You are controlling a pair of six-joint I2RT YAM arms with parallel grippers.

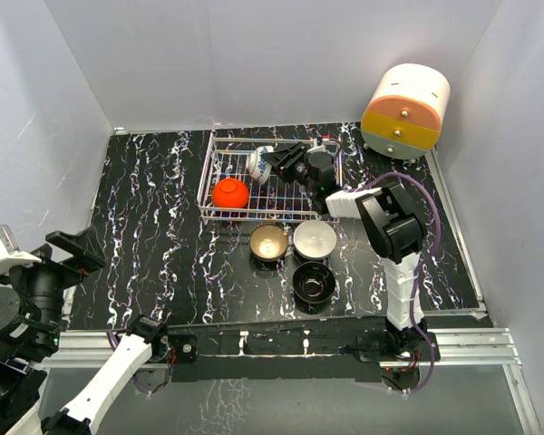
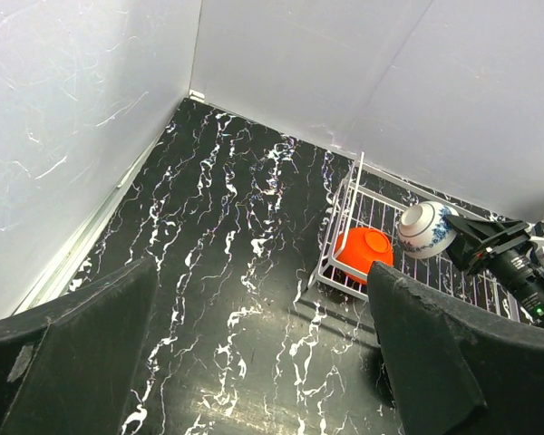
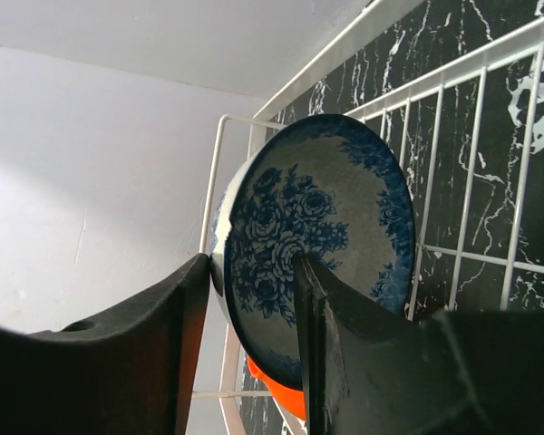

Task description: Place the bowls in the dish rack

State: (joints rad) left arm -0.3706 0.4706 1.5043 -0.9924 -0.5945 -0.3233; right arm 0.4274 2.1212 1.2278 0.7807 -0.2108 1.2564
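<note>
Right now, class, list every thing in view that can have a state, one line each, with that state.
blue-and-white bowl, on edge in the dish rack
red bowl, in the rack, looks mouth down
tan bowl, upright on the table, unloaded
white bowl, upright on the table, unloaded
black bowl, upright on the table, unloaded
right gripper, opening around the blue-and-white bowl
left gripper, open, empty
</note>
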